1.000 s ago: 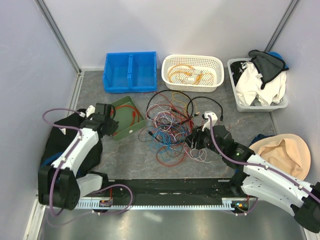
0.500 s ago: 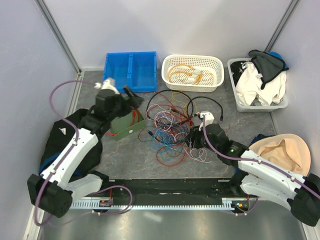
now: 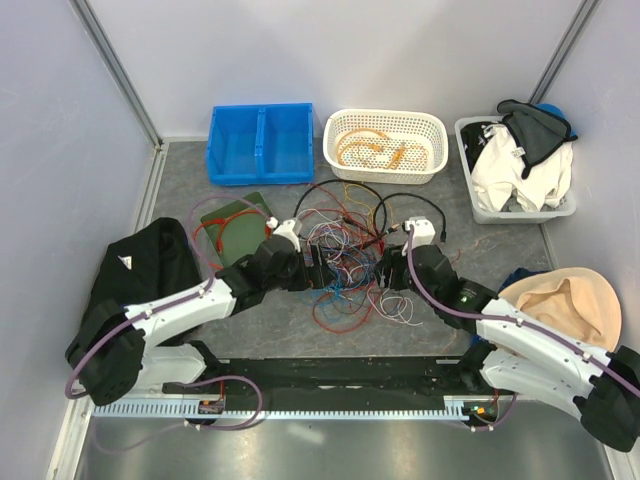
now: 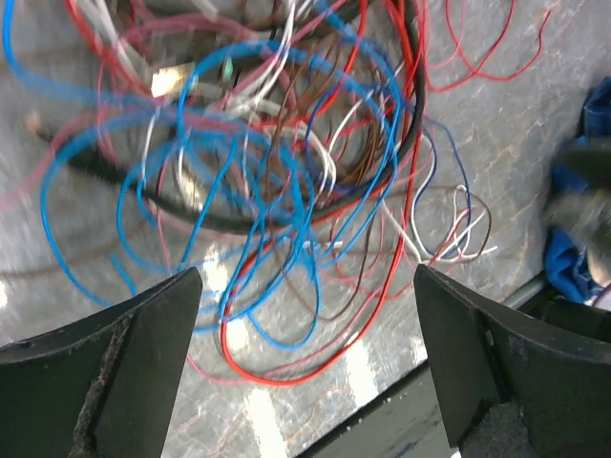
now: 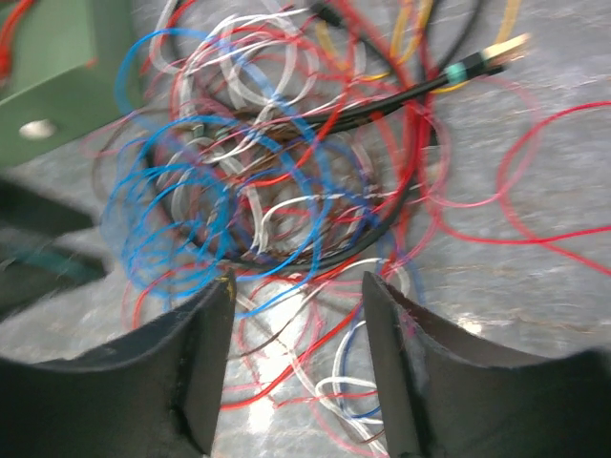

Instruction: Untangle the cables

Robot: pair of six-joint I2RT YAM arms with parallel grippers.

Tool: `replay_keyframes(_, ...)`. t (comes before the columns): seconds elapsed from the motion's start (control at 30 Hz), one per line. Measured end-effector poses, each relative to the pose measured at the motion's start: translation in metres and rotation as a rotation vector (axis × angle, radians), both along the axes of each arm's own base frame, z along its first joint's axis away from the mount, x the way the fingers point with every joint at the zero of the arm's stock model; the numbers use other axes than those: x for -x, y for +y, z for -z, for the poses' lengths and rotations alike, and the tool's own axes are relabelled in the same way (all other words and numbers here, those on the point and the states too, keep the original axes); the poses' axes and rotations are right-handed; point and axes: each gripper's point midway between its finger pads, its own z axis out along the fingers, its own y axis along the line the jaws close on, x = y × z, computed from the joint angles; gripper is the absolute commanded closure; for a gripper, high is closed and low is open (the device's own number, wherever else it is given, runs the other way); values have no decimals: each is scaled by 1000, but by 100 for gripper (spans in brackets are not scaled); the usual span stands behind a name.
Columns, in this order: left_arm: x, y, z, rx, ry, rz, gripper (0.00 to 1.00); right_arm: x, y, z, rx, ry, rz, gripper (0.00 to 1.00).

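My left fingers (image 3: 315, 268) are spread wide just over the cables (image 3: 345, 248) and grip nothing. My right fingers (image 3: 383, 277) hang parted over the same heap, also empty. The cables lie tangled in the middle of the desk (image 3: 250, 325), between my two wrists. I judge them light, limp and springy, apt to slip and to drag their neighbours along. I'd pinch one outer strand, like the red loop (image 3: 338, 320) at the near edge, not the knotted core.

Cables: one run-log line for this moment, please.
cables: one tangled pile | left gripper: open, over pile | right gripper: open, over pile | held: nothing
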Motion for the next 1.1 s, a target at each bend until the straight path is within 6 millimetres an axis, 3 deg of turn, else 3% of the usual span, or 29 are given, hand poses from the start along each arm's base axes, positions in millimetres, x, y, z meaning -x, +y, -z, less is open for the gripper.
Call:
replay_keyframes(0.03, 3, 2, 2, 11, 2, -8, 0, -3, -2, 0, 11, -2, 20, 24)
replay_keyframes(0.17, 5, 2, -5, 75, -9, -42, 0, -20, -13, -1, 57, 0, 122, 17)
replay_keyframes(0.37, 10, 5, -23, 165, -24, -85, 0, -56, -50, -1, 6, 27, 347, 18)
replay_keyframes(0.47, 13, 14, -20, 180, 8, -146, 0, -84, -80, 5, -91, 61, 488, 19)
replay_keyframes(0.57, 20, 25, -13, 200, 24, -182, 0, -102, -96, 22, -183, 120, 563, 20)
replay_keyframes(0.7, 30, 34, -7, 220, 19, -187, 1, -113, -91, 45, -265, 201, 571, 21)
replay_keyframes(0.83, 31, 35, -12, 233, 8, -185, 1, -127, -80, 55, -283, 236, 557, 22)
replay_keyframes(1.1, 33, 36, 1, 194, 42, -187, 2, -191, -68, 40, -244, 178, 553, 31)
